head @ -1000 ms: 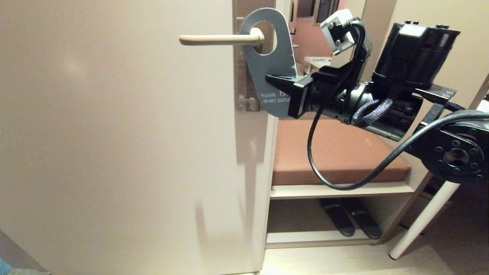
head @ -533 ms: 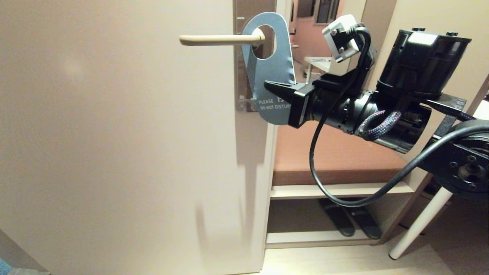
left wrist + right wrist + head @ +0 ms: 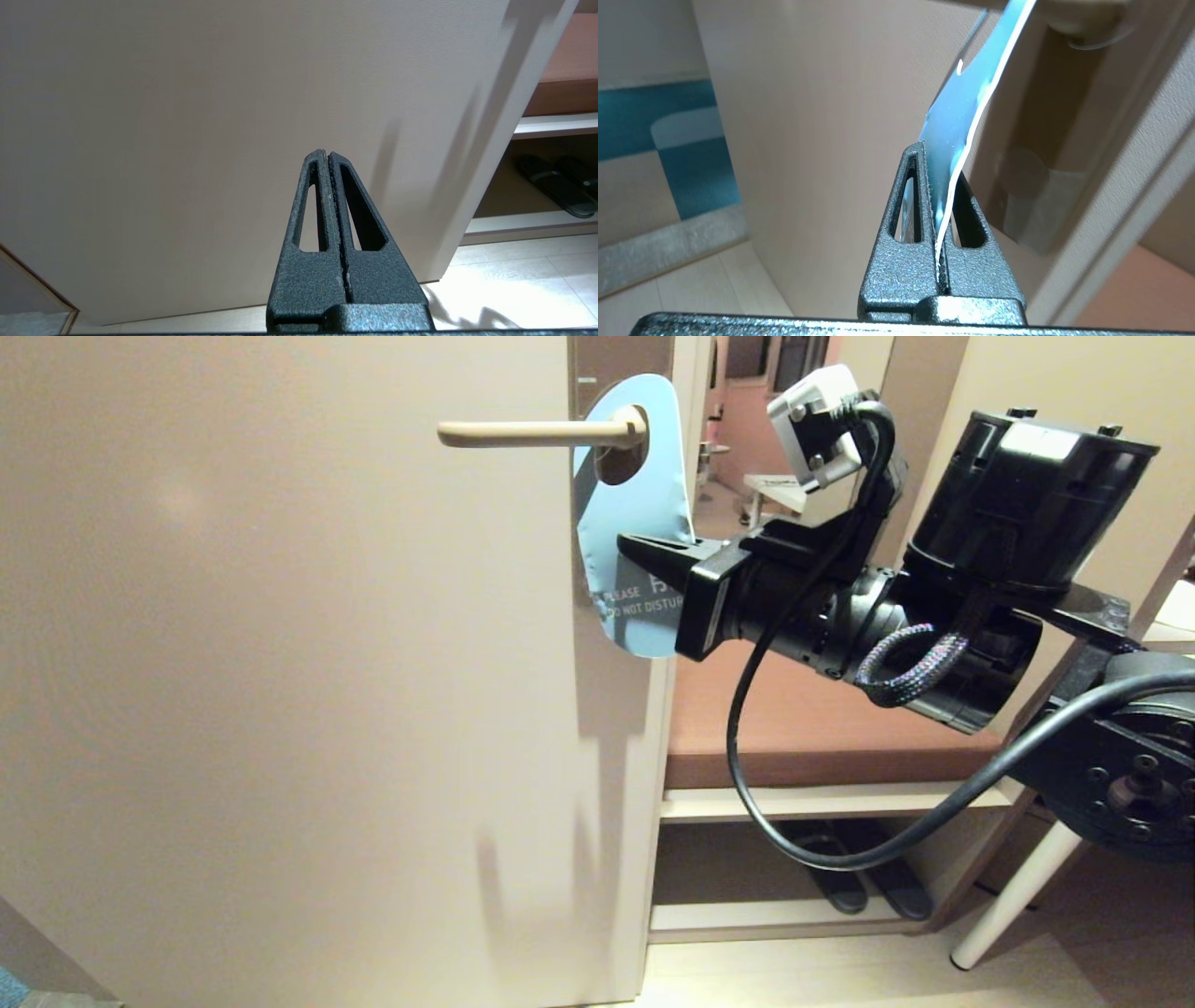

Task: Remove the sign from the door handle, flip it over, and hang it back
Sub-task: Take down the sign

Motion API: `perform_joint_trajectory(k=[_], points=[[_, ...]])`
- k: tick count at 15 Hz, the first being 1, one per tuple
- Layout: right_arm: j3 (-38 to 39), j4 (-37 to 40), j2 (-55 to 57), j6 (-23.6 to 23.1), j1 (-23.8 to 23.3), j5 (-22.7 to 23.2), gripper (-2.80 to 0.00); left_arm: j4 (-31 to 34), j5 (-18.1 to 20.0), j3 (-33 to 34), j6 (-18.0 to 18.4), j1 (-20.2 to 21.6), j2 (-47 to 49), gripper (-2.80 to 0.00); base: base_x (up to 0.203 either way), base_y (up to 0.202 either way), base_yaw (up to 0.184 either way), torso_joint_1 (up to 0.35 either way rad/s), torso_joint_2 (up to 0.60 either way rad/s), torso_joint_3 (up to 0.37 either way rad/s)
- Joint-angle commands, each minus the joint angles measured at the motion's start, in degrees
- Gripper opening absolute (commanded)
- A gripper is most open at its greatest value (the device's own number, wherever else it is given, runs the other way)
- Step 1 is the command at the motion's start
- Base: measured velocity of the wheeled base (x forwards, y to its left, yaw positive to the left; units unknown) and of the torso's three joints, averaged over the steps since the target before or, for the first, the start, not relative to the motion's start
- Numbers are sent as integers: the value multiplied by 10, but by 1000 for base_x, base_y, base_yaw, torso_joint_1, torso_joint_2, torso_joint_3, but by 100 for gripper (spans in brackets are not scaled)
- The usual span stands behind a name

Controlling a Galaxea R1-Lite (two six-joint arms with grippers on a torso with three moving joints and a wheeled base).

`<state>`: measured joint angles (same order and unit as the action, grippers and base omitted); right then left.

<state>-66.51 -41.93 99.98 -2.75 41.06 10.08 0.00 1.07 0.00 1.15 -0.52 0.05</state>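
At the door's edge we note the right gripper (image 3: 644, 549) clamped on the glossy blue sign (image 3: 635, 509) — thin card, bowed, its oval hole around the smooth cream door handle (image 3: 537, 432) — slippers (image 3: 864, 882) under the shelf beyond, left gripper (image 3: 328, 161) closed, empty.

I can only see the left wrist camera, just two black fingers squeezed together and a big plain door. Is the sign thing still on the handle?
Observer: Yes. The sign hangs with its oval hole around the door handle.
Operator: Is anybody holding it?
Observer: The right gripper is shut on the sign, pinching its lower half from the side.
Operator: What colour is showing?
Observer: The blue face, with white words reading PLEASE DO NOT DISTURB.
Operator: Is it hanging straight?
Observer: No, its lower end is swung slightly toward the gripper's side, and the card bends between the fingers.
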Motion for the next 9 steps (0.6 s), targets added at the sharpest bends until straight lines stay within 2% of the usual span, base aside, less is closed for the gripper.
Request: perform_joint_trajectory(k=[1,9], points=[[1,-17,10,0,9,1,-280,0,0,0,0,0,0,-280,0,0,0,0,0,0],[36,-87,29,-3,18,-17,-280,0,0,0,0,0,0,-280,0,0,0,0,0,0]])
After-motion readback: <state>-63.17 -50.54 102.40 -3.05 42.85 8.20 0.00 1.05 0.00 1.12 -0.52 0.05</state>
